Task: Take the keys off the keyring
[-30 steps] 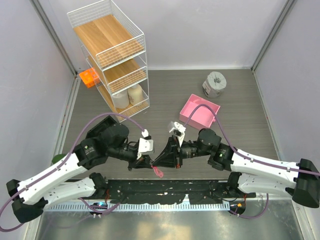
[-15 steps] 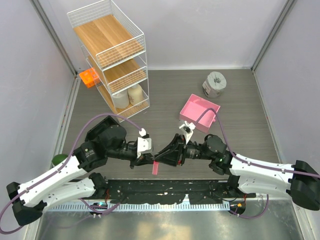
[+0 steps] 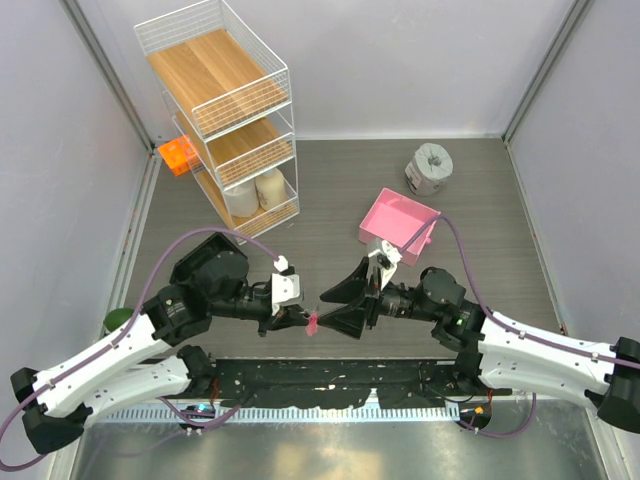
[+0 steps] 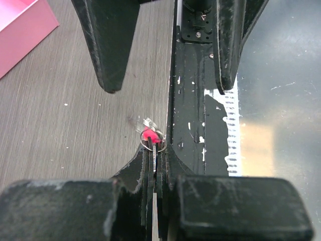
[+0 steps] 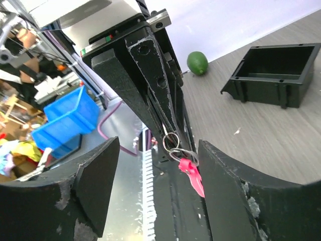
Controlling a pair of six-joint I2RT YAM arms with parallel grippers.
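The keyring, a short pink-red tag on wire rings, hangs off the tip of my left gripper. That gripper is shut on a thin silvery piece of the keys; its dark head is hidden between the fingers. From above, the tag sits between the two arms near the table's front edge. My right gripper is open, a finger on each side of the tag, touching nothing. In the left wrist view the tag pokes out past the shut jaws, and a right finger stands beyond it.
A pink tray lies behind the right arm, a grey roll farther back. A wire rack with wooden shelves stands at the back left. A black tray and a green fruit show in the right wrist view. The black rail runs along the near edge.
My right gripper has opened from shut and drawn back to the right. The tag now hangs from my left gripper alone, which has stayed shut.
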